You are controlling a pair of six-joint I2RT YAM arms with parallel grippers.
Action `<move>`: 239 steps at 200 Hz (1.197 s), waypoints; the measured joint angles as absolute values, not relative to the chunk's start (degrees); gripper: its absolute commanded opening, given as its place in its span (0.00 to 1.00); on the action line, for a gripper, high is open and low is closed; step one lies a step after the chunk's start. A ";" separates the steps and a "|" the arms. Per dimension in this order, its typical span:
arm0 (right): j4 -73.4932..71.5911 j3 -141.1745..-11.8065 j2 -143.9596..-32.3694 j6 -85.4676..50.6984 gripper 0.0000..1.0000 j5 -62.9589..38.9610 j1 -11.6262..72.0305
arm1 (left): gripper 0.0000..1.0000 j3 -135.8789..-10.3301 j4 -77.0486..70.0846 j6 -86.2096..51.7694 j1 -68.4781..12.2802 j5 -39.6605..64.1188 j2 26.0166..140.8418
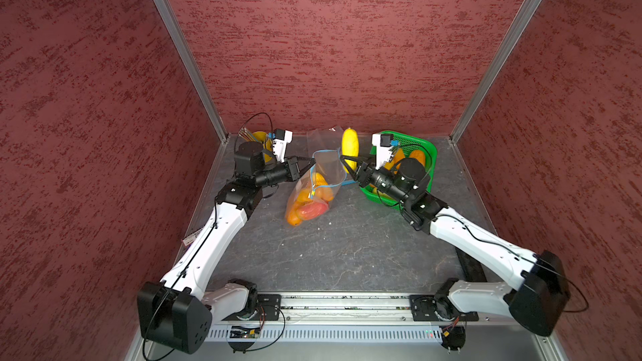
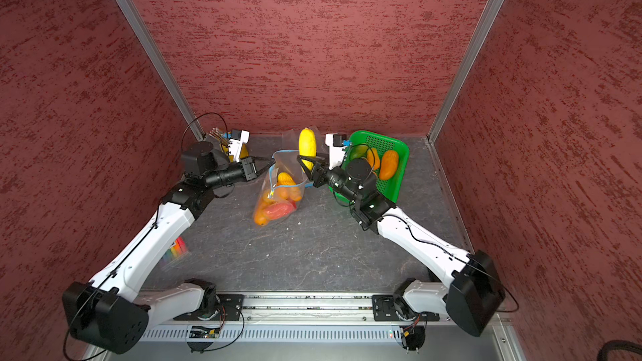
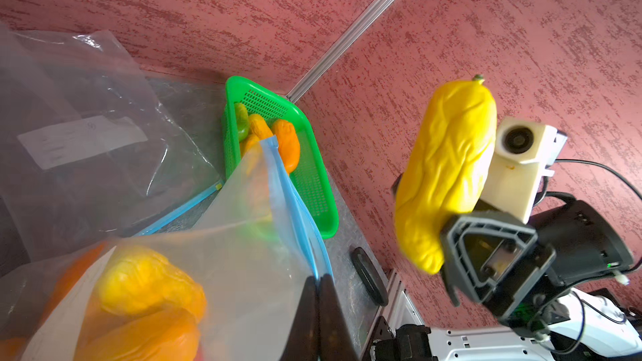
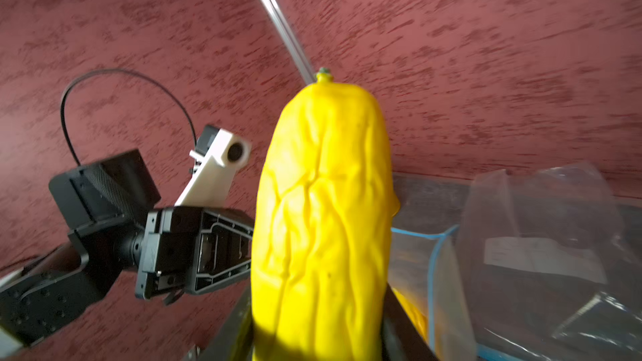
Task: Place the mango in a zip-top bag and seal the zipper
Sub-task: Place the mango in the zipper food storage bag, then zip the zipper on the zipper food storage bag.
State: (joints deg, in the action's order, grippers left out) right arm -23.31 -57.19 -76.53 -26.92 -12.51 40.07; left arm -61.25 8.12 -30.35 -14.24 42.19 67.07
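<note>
The left claw [image 1: 312, 161] is pinched together on the blue zipper edge of the bag [image 1: 330, 170], holding that side of the mouth up off the table [image 1: 347, 255]. The bag's lower end rests on the table with orange, yellow and red fruit [image 1: 309, 208] inside. The right claw [image 1: 347, 163] is clamped on the lower end of the yellow mango [image 1: 350, 145], which stands upright in the air just beside the open mouth, on the bag's far right side. Behind that arm sits a green basket [image 1: 413, 142] holding more fruit. A spare bag [image 3: 87, 98] lies flat by the back wall.
</note>
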 measured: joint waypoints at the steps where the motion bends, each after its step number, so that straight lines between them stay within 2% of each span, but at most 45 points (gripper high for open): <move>1: -23.40 -57.25 -76.75 -26.83 0.30 -12.58 40.14 | 0.00 -61.34 8.12 -30.35 -14.28 42.11 67.07; 23: -26.72 -58.78 -83.66 -24.58 0.40 -15.03 41.56 | 0.00 -62.33 8.56 -30.33 -15.18 41.12 67.07; 30: -27.07 -59.09 -85.25 -23.97 0.50 -15.46 41.58 | 0.00 -62.41 8.67 -30.26 -15.27 40.84 67.07; 37: -27.22 -59.29 -86.48 -23.62 0.67 -15.66 41.58 | 0.00 -62.48 8.93 -30.20 -15.35 40.51 67.07; 42: -27.22 -59.29 -87.07 -22.87 0.74 -15.73 41.58 | 0.00 -62.48 9.08 -30.20 -15.42 40.25 67.07; 68: -27.24 -58.87 -86.52 -20.64 0.92 -14.94 41.54 | 0.00 -62.48 9.87 -30.13 -15.46 39.75 67.07; 106: -25.76 -54.74 -76.77 -14.31 0.93 -11.97 41.47 | 0.00 -62.48 11.81 -29.67 -16.14 39.51 67.31; 147: -20.16 -52.27 -68.05 -1.56 0.93 -14.00 41.47 | 0.00 -62.50 12.14 -29.04 -17.58 39.27 67.81; 168: -15.44 -52.69 -68.34 4.47 0.89 -15.11 41.47 | 0.00 -63.44 12.80 -28.23 -18.83 39.33 69.23; 201: -7.01 -55.88 -73.19 10.96 0.78 -16.32 41.47 | 0.00 -65.76 13.32 -27.18 -21.02 39.53 72.31; 239: -3.05 -55.88 -75.42 14.55 0.77 -16.19 41.47 | 0.00 -69.23 14.31 -26.06 -23.20 39.99 75.44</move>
State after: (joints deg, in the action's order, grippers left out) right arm -3.05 -55.88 -75.42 14.55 -16.19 41.47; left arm -69.23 14.31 -26.06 -23.20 39.99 75.44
